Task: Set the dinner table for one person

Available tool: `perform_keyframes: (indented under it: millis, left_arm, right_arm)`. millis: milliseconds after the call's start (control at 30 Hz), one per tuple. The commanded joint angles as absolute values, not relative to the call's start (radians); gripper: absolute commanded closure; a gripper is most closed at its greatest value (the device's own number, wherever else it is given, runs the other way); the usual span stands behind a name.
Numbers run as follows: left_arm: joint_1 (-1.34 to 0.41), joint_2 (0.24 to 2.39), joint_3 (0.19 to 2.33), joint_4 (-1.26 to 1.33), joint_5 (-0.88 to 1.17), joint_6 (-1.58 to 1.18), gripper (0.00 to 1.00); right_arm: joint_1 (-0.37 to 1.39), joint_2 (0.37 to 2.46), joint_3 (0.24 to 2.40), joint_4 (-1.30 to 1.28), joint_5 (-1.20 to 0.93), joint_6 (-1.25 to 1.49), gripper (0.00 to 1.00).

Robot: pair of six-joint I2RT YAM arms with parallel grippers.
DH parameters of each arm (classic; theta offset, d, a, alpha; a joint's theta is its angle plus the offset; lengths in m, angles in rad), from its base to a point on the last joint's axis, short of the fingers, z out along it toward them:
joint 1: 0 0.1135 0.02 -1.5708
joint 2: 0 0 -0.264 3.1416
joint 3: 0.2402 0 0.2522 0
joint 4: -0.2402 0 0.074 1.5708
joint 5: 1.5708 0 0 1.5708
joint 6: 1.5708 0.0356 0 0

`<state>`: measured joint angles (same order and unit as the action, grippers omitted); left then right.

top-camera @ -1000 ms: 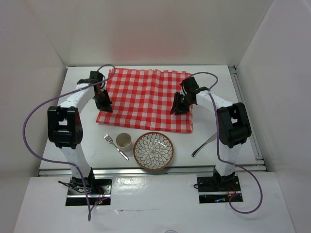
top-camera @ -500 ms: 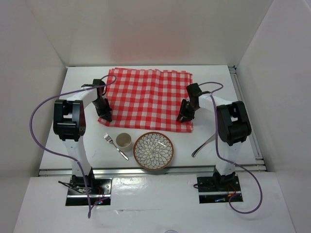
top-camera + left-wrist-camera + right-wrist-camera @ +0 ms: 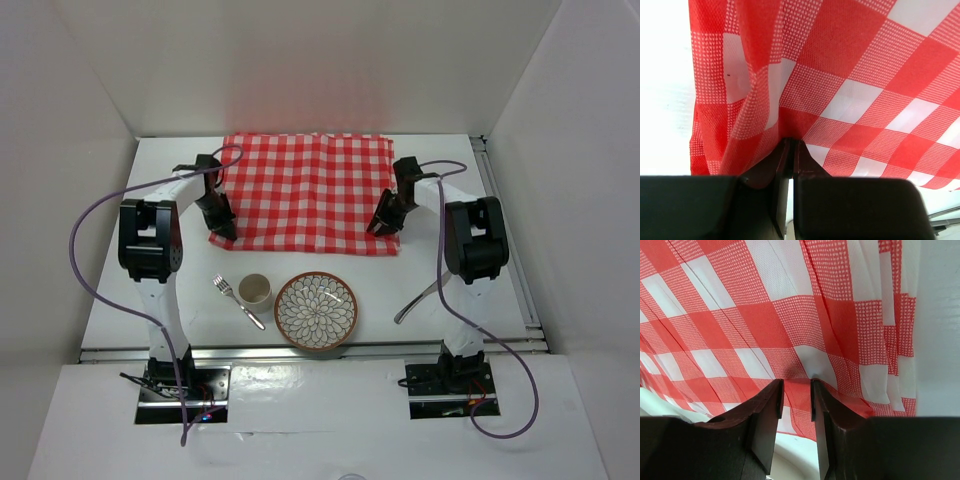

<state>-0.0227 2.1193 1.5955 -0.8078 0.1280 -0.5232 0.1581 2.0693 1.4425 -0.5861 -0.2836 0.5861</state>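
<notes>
A red-and-white checked cloth point(image 3: 305, 190) lies spread flat on the far middle of the white dinner table point(image 3: 375, 290). My left gripper point(image 3: 222, 228) is at its near left corner, shut on the cloth edge point(image 3: 755, 125), with the jaws pressed together point(image 3: 791, 142). My right gripper point(image 3: 385, 225) is at the near right corner. Its jaws point(image 3: 797, 385) stand a little apart, with the cloth point(image 3: 740, 315) lying just ahead of the tips and puckered there.
In front of the cloth lie a fork point(image 3: 237, 301), a small beige cup point(image 3: 254, 290), a flower-patterned plate point(image 3: 316, 311) and a metal utensil point(image 3: 420, 298) at the right. A metal rail point(image 3: 300, 350) runs along the near edge. White walls enclose the table.
The cloth was skewed and rumpled; it now lies square and flatter, shifted slightly farther back. Both grippers moved down toward the table, and the right one also moved outward.
</notes>
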Motion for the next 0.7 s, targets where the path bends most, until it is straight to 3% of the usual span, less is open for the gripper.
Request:
perform_keyframes:
  millis: [0, 667]
  left_arm:
    - [-0.031, 2.134, 1.621, -0.776, 0.164, -0.502, 0.87]
    - [-0.052, 1.915, 1.261, -0.72, 0.069, -0.525, 0.88]
  right_arm:
    - [0.147, 2.111, 1.405, -0.56, -0.114, 0.558, 0.6]
    - [0.129, 1.863, 1.082, -0.537, -0.07, 0.557, 0.6]
